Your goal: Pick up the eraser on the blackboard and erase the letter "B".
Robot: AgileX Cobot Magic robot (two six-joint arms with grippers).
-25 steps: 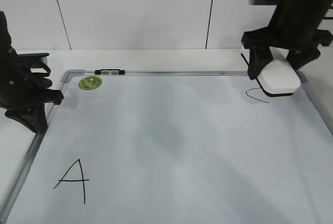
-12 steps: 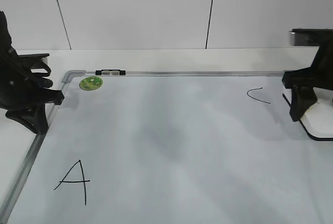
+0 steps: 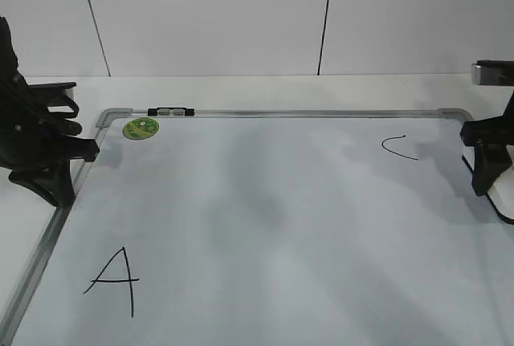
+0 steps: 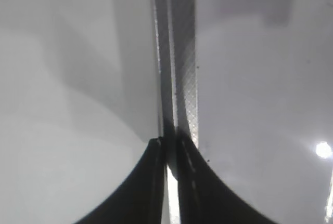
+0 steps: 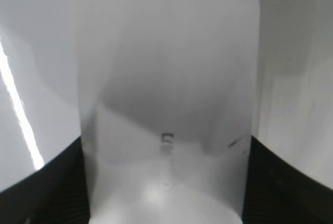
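At the blackboard's [image 3: 265, 225] right edge, the right gripper [image 5: 166, 182] clamps the white eraser [image 5: 166, 78] between its fingers, while the left gripper [image 4: 170, 151], fingers pressed together and empty, sits over the left frame.

The blackboard [image 3: 265, 225] lay flat on the table [image 3: 241, 89], its white face filling most of the scene inside a grey metal frame. A black "A" [image 3: 112, 279] stood near the left corner — a thin "C" curve [image 3: 399, 147] sat far right. A round green sticker [image 3: 140, 128] lay at the far left corner, just beside a small black clip [image 3: 170, 111] on the frame. The left tool [image 3: 40, 149] rested over the left frame edge. At the right edge the right tool [image 3: 491, 161] showed only partly — a sliver of the white eraser [image 3: 504, 176] beside it.
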